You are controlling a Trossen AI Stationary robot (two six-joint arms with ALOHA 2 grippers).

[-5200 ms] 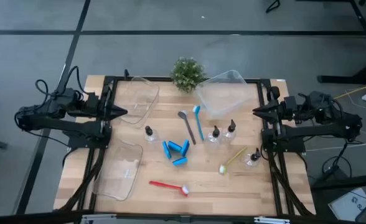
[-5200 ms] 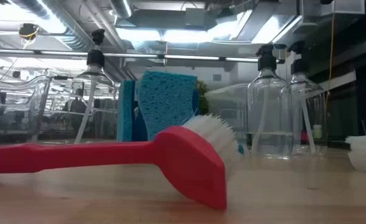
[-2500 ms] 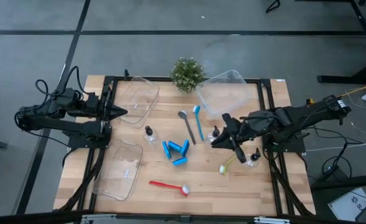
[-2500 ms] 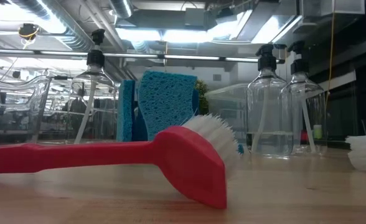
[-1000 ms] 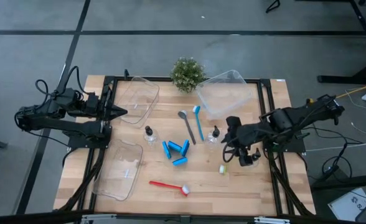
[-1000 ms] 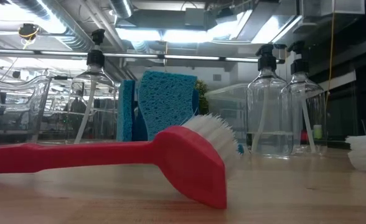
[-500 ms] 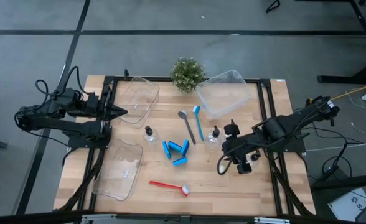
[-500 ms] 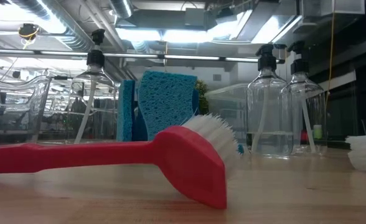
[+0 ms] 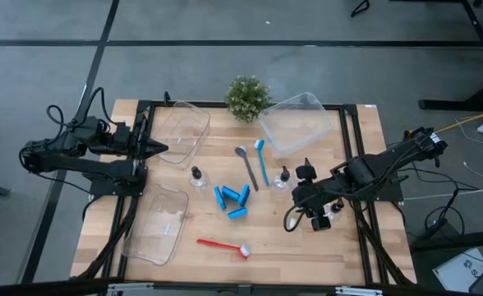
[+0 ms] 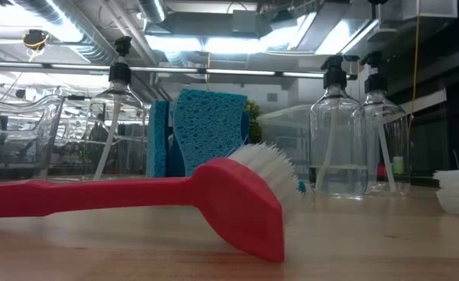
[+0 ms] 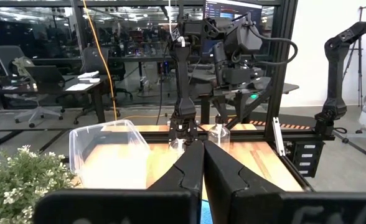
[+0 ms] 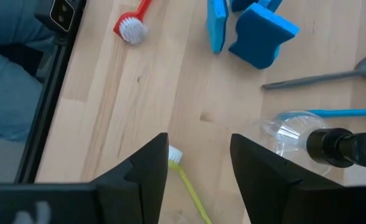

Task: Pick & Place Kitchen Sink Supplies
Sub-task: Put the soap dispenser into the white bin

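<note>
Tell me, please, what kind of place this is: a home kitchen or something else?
Probably a robotics lab or workshop, not a kitchen. The wooden table stands on a plain grey floor, and the left wrist view shows office chairs, desks and camera stands behind it.

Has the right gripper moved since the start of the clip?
Yes. The right gripper left the table's right edge, reaching inward over the yellow-green brush, past the right frame rail.

Left end effector (image 11: 201,163): fingers pressed together, arm parked at its own side.
Right end effector (image 12: 198,165): fingers parted, arm reaching inward, pointing down.
</note>
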